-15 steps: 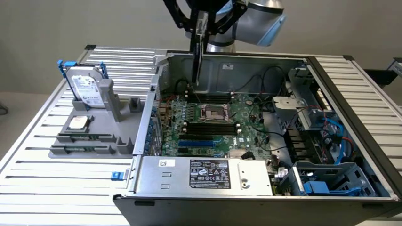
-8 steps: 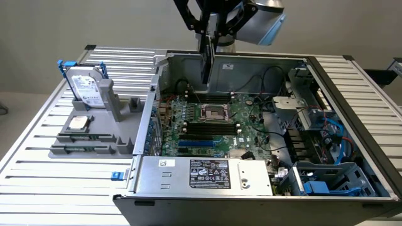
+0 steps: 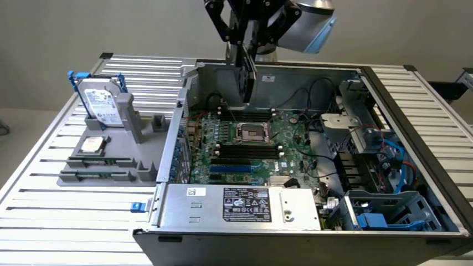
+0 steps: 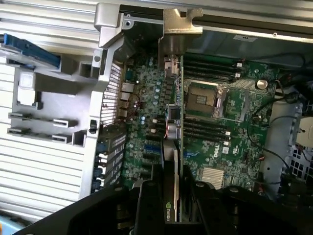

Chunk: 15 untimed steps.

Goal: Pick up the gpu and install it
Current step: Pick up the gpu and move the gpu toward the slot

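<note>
1. Gpu (image 3: 247, 83) hangs on edge from the tool (image 3: 244, 52), off the counter (image 3: 44, 221) and over the open computer case (image 3: 414, 166).
2. In the exterior view the gpu sits close to the case's far wall, above the motherboard (image 3: 244, 149) and just to that view's left of the CPU socket (image 3: 251, 132).
3. The tool is closed on the card, with a black finger pressed against each flat face.
4. In the wrist view the gpu (image 4: 177, 147) shows edge-on as a thin line, with the tool (image 4: 175, 196) gripping the near end.
5. A logo on the card's black shroud shows between the fingers (image 4: 149, 205).
6. The card's silver end bracket (image 4: 180, 29) points away from the wrist camera, towards the case wall.
7. Whether the card's lower edge touches the board cannot be told.
8. On the counter, to the exterior view's left of the case, stands a grey holder (image 3: 111, 166).
9. A hard drive (image 3: 99, 102) with a white label and blue frame stands upright in the holder.
10. A small silver CPU (image 3: 92, 145) lies flat in the holder, nearer the camera.
11. A power supply (image 3: 244, 205) with a black label fills the case's near side.
</note>
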{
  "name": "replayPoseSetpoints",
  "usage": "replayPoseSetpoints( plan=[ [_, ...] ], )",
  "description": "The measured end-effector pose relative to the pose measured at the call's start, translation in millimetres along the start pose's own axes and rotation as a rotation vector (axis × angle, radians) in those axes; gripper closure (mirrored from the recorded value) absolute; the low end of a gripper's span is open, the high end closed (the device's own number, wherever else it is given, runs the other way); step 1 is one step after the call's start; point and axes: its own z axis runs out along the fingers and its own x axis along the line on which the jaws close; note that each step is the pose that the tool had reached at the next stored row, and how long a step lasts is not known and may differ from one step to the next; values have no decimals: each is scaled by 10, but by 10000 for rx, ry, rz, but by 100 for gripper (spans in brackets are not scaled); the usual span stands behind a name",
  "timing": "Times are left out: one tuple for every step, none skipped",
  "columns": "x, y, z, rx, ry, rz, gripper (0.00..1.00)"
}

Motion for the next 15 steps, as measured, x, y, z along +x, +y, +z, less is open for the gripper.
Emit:
replayPoseSetpoints(
  plan=[
    [0,0,7,17,6,-178,73],
    [-1,0,15,32,12,-357,73],
    [-2,-1,22,47,18,-536,73],
    [-3,-1,29,64,24,-716,73],
    [-3,-1,37,80,30,-895,73],
    [-4,-2,44,96,36,-1073,73],
    [-4,-2,52,113,43,-1269,73],
    [-5,-2,60,130,50,-1447,73],
    [-6,-2,67,145,56,-1627,73],
    [-6,-3,74,162,62,-1806,73],
    [-7,-3,82,177,68,-1985,73],
    [-8,-3,89,193,74,-2164,73],
    [-8,-3,97,210,81,-2353,73],
    [-9,-4,105,227,87,-2533,73],
    [-10,-4,113,242,93,-2711,73]
  ],
)
